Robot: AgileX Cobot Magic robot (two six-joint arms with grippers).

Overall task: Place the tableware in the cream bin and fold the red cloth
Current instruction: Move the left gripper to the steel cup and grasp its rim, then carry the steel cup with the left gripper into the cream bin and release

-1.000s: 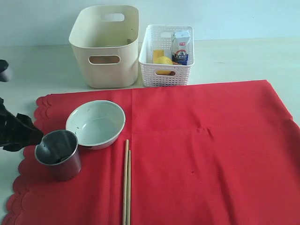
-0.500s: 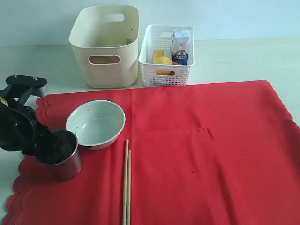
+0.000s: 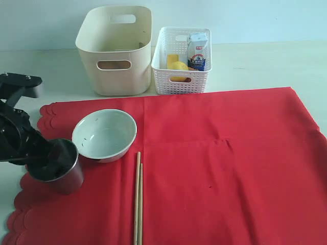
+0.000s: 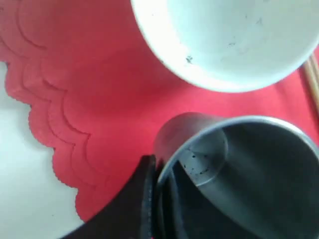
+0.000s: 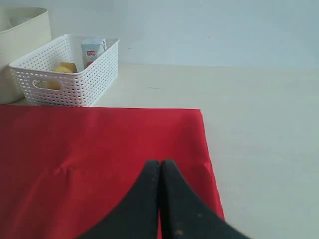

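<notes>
Left gripper: we see it (image 3: 48, 159) clamped on the rim of the steel cup (image 3: 67, 178). The left wrist view shows one dark finger (image 4: 144, 199) outside the wall and the other inside.
Right gripper: only the right wrist view shows it (image 5: 160, 199), with its fingers pressed together and holding nothing. It sits over the red cloth (image 5: 75, 144) near a straight edge, and we cannot tell whether it touches the cloth.
Steel cup: it is at the scalloped edge of the cloth, just beside the white bowl (image 3: 104, 133), and appears tilted toward the gripper. We cannot tell whether its base rests on the cloth.
White bowl: it stands upright on the cloth.
Chopsticks: the pair (image 3: 138, 199) lies side by side near the bowl, cut off at the frame edge.
Cream bin: it (image 3: 117, 51) stands on the surface (image 3: 255, 66) beyond the cloth, just beside the white basket (image 3: 181, 76), which holds a lemon (image 3: 178, 66) and a milk carton (image 3: 197, 51).
Exterior view only: we get the whole layout here, while the wrist views crop it.
Hidden: most of the bin's inside, and the left arm is cut off at the frame edge.
</notes>
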